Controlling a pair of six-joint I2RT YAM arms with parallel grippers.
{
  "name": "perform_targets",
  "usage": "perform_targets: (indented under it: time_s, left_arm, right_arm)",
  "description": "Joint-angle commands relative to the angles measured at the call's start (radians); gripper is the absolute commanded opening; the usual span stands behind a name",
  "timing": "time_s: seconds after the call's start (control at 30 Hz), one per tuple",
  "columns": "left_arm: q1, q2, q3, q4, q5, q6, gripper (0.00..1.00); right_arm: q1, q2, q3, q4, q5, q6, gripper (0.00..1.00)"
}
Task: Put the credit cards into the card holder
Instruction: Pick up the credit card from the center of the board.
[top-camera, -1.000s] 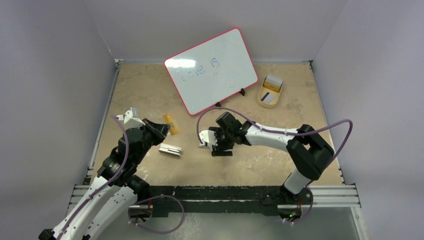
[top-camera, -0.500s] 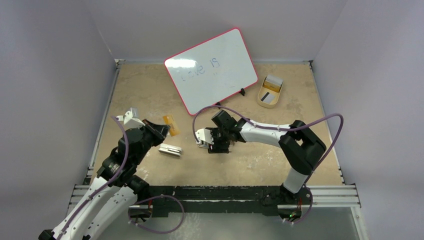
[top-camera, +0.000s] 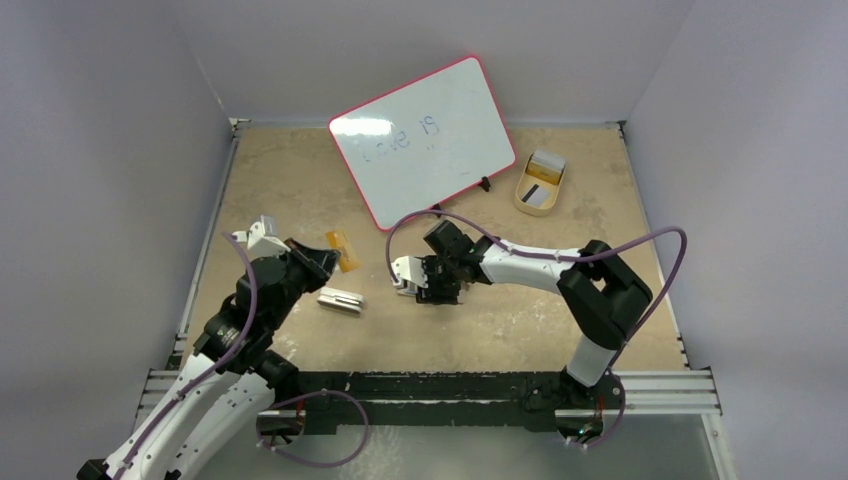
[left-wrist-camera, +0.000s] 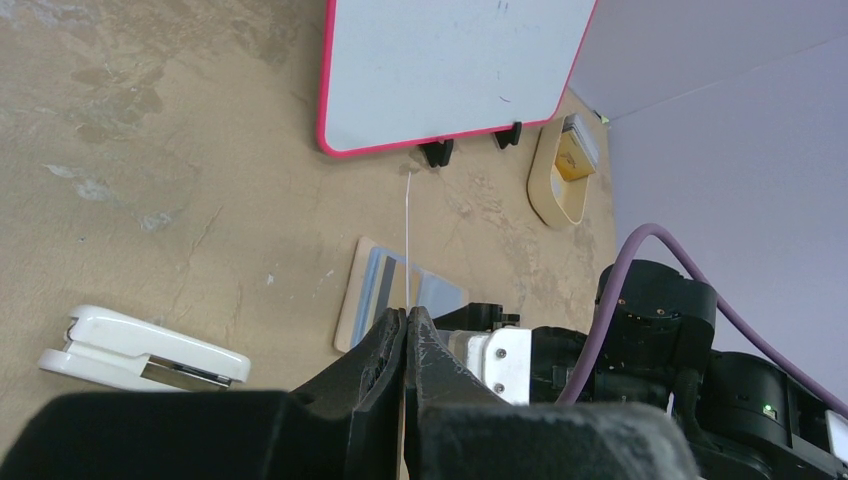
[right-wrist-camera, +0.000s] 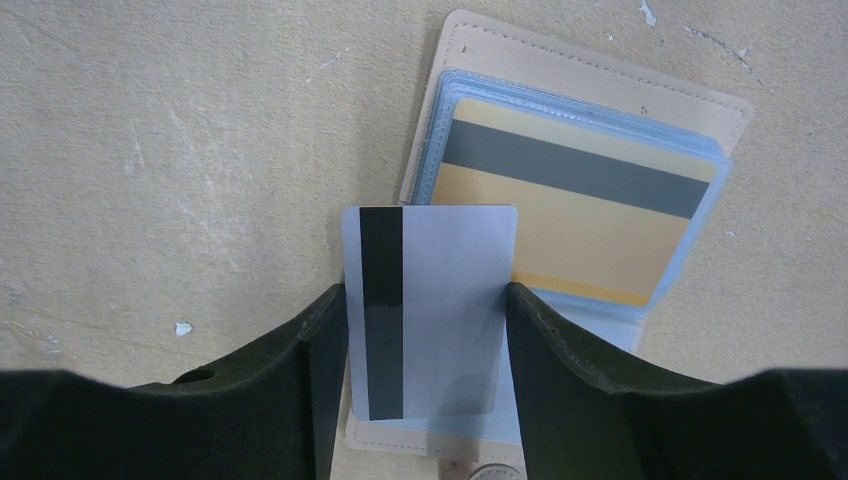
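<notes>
At the centre of the right wrist view, a silver card (right-wrist-camera: 430, 310) with a black stripe down its left side sits upright between the right fingers (right-wrist-camera: 290, 390). One finger meets each long edge, so they pinch it across its width. The card's upper part shows above the fingertips and its lower part runs down between them.

Directly beneath it, the card holder (right-wrist-camera: 600, 80) lies open and flat on the table (top-camera: 300, 180), its beige stitched border showing at the upper right and along the bottom. Clear blue-tinted sleeves are stacked inside. The top sleeve holds a yellow-tan card (right-wrist-camera: 580, 215) with a grey stripe, lying crosswise to the silver one. The silver card's right edge overlaps that sleeve's lower left corner. A snap button peeks in at the bottom edge of the frame.

In the top view the card holder is mostly hidden under the right arm's wrist, near the middle of the table.

To its left, the left fingers (left-wrist-camera: 370, 360) are pressed together on an orange card (top-camera: 343, 250). In the left wrist view that card appears only as a thin pale line, edge-on, rising from the fingertips.

A white stapler (top-camera: 340, 300) lies just below that card in the top view. A red-rimmed whiteboard (top-camera: 425, 140) stands at the upper centre, and a tan oval tray (left-wrist-camera: 543, 195) sits at its right.
</notes>
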Motion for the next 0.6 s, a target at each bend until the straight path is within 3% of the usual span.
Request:
perform_targets:
  time_s: [0.0, 0.1, 0.27, 0.4, 0.57]
  left_arm:
    - [0.005, 0.007, 0.025, 0.025, 0.006, 0.006, 0.0]
    - [0.005, 0.029, 0.056, 0.01, 0.011, 0.039, 0.0]
    - [0.005, 0.061, 0.1, -0.015, 0.018, 0.061, 0.0]
    - [0.005, 0.055, 0.086, -0.006, 0.029, 0.042, 0.0]
    - [0.005, 0.076, 0.065, 0.044, 0.097, 0.039, 0.0]
  right_arm:
    - [-0.007, -0.04, 0.006, -0.025, -0.014, 0.047, 0.35]
    - [-0.023, -0.078, 0.018, -0.018, -0.052, 0.084, 0.3]
    - [-0.041, -0.176, -0.021, 0.053, -0.093, 0.151, 0.3]
    - [-0.059, -0.246, -0.038, 0.171, -0.08, 0.293, 0.25]
    - [-0.065, -0.292, -0.051, 0.3, 0.058, 0.565, 0.18]
